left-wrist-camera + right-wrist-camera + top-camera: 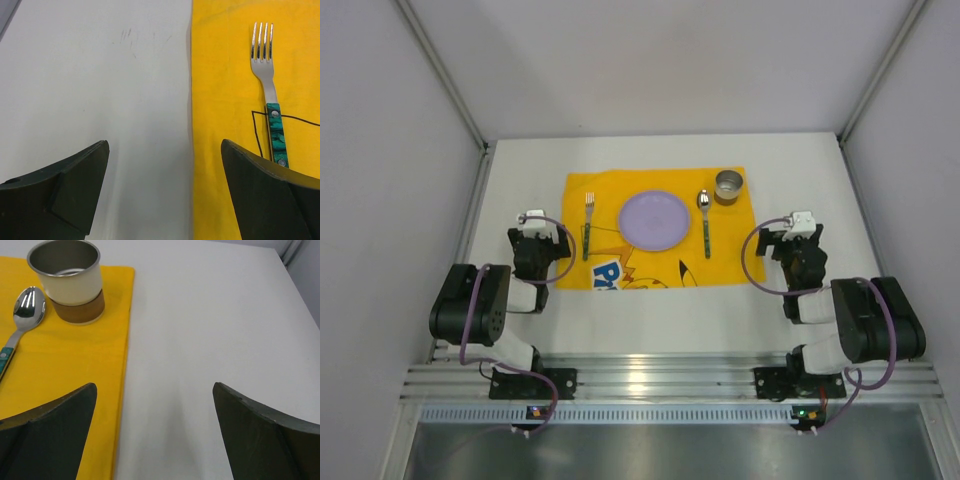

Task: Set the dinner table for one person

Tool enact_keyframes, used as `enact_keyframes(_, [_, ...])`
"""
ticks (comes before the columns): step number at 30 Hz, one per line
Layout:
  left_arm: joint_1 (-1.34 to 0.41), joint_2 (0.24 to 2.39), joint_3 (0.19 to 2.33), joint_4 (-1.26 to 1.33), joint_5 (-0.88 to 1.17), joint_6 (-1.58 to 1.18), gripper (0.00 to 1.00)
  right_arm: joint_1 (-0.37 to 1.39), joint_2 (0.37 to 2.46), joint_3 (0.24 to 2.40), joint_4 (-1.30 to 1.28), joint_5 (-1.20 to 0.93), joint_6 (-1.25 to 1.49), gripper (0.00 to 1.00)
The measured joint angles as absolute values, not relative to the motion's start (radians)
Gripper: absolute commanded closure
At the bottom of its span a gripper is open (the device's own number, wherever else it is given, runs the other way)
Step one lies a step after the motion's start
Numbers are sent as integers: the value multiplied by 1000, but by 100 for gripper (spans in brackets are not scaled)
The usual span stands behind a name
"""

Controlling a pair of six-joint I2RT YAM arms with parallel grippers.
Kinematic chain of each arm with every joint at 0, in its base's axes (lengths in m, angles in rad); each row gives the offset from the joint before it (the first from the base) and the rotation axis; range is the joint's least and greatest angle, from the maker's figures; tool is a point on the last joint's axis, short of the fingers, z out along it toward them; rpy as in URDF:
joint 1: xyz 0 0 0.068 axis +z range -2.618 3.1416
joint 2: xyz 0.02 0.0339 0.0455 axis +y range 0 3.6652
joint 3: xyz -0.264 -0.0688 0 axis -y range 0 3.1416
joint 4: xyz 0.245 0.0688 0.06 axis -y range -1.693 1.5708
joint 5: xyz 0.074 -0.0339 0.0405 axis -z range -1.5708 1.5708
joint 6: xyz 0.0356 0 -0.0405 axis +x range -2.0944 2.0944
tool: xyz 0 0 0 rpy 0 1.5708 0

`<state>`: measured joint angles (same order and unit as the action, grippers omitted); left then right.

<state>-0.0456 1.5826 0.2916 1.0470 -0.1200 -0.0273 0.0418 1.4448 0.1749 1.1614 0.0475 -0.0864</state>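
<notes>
On the white dinner table (pixel 790 170) lies a yellow printed placemat (pixel 605 190). On it are a lilac plate (pixel 654 219) in the middle, a fork (pixel 588 226) with a green handle on its left, a spoon (pixel 704 220) on its right, and a metal cup (pixel 728 185) at the far right corner. My left gripper (pixel 533 220) is open and empty over the placemat's left edge, near the fork (pixel 270 90). My right gripper (pixel 798 222) is open and empty just right of the placemat, near the cup (pixel 67 277) and the spoon (pixel 25 315).
White walls enclose the table on three sides. A ribbed aluminium rail (pixel 660 380) runs along the near edge, where both arm bases are bolted. Bare white tabletop lies left (pixel 90 75) and right (pixel 215 315) of the placemat.
</notes>
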Motion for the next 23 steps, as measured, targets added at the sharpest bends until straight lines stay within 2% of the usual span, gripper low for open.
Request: enact_keyframes(23, [-46,1583,292,1047,-120,-27,1,41,1445,196,1175,-4,-85,0])
